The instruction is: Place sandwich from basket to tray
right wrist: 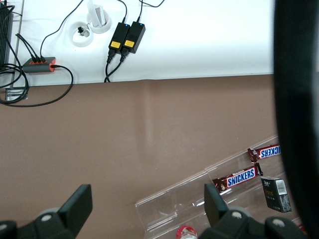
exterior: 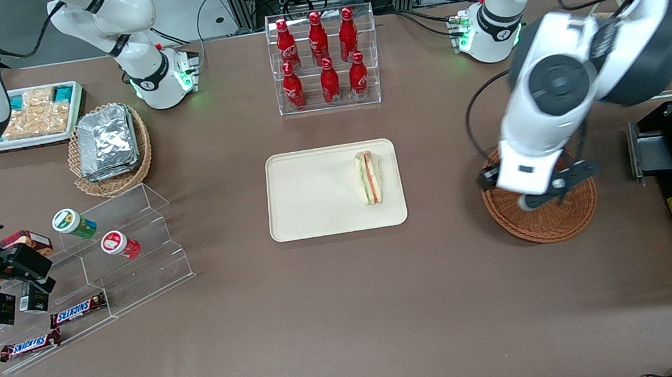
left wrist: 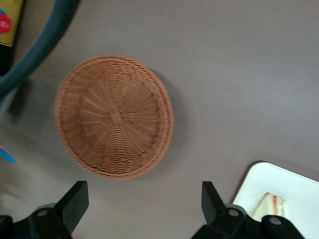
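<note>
Basket (left wrist: 114,117): empty, on tabletop (exterior: 349,312).
Gripper (left wrist: 144,204): above basket, fingers apart, holding nothing.
Sandwich (exterior: 370,177): lying on tray (exterior: 311,194); task appears done.

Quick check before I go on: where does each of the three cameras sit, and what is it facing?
Front: high, facing both arms; gripper above the basket, sandwich on the tray.
Left wrist: looks down at the empty basket, open fingers showing.
Right wrist: looks down at Snickers bars, own fingers showing.
Front and left wrist share basket, tray, sandwich.
</note>
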Controlling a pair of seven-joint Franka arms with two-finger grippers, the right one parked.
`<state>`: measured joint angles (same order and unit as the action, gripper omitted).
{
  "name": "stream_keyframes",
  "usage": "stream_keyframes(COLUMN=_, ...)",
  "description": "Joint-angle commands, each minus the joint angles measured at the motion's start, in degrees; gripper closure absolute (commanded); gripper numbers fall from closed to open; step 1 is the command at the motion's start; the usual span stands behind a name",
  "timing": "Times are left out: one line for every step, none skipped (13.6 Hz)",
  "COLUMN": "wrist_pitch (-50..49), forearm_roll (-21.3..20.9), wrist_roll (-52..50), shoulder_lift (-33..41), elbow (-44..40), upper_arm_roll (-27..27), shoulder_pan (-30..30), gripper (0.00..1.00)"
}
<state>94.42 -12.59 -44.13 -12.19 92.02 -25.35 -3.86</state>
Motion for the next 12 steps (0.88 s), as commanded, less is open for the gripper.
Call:
stream_keyframes(wrist_pitch=-2.22, forearm_roll=4.05, wrist_roll=9.63, shoulder_lift=6.02, elbow=2.02, upper_arm_roll=5.29, shoulder_pan=-0.27, gripper=0.00)
stream_keyframes(wrist_pitch=-3.62, forearm_roll=5.37, wrist_roll=14.11, shoulder_lift=7.52, elbow=2.02, upper_arm_roll=7.74, shoulder_pan=-0.27, gripper=0.00)
stream_keyframes(wrist_pitch=-5.11, forearm_roll=6.86, wrist_roll=18.33, shoulder_lift=8.92, elbow=2.02, upper_arm_roll=9.77, shoulder_pan=-0.27, gripper=0.00)
stream_keyframes(wrist_pitch=-6.25, forearm_roll=7.83, wrist_roll=22.12, shoulder_lift=10.33, elbow=2.02, upper_arm_roll=11.53, shoulder_pan=-0.27, gripper=0.00)
stream_keyframes(wrist_pitch=-7.31, forearm_roll=8.10, wrist_roll=25.81, shoulder_lift=11.39, elbow=2.02, upper_arm_roll=12.85, shoulder_pan=-0.27, gripper=0.00)
stream_keyframes(wrist_pitch=-8.37, forearm_roll=8.71, wrist_roll=29.15, shoulder_lift=12.35, elbow=1.76, upper_arm_roll=13.82, shoulder_pan=-0.36, gripper=0.00)
stream_keyframes(wrist_pitch=-8.72, forearm_roll=9.50, wrist_roll=32.58, shoulder_lift=13.23, elbow=1.67, upper_arm_roll=15.14, shoulder_pan=-0.36, gripper=0.00)
stream_keyframes(wrist_pitch=-8.73, forearm_roll=10.21, wrist_roll=36.36, shoulder_lift=13.94, elbow=1.41, upper_arm_roll=16.11, shoulder_pan=-0.36, gripper=0.00)
stream_keyframes(wrist_pitch=-8.73, forearm_roll=10.30, wrist_roll=40.05, shoulder_lift=14.03, elbow=0.80, upper_arm_roll=16.73, shoulder_pan=-0.36, gripper=0.00)
stream_keyframes(wrist_pitch=-8.90, forearm_roll=10.39, wrist_roll=42.17, shoulder_lift=14.21, elbow=0.01, upper_arm_roll=16.73, shoulder_pan=-0.36, gripper=0.00)
stream_keyframes(wrist_pitch=-8.90, forearm_roll=10.39, wrist_roll=42.46, shoulder_lift=14.30, elbow=-0.26, upper_arm_roll=16.47, shoulder_pan=-0.27, gripper=0.00)
stream_keyframes(wrist_pitch=-9.34, forearm_roll=10.39, wrist_roll=42.63, shoulder_lift=14.56, elbow=-0.44, upper_arm_roll=16.38, shoulder_pan=-0.18, gripper=0.00)
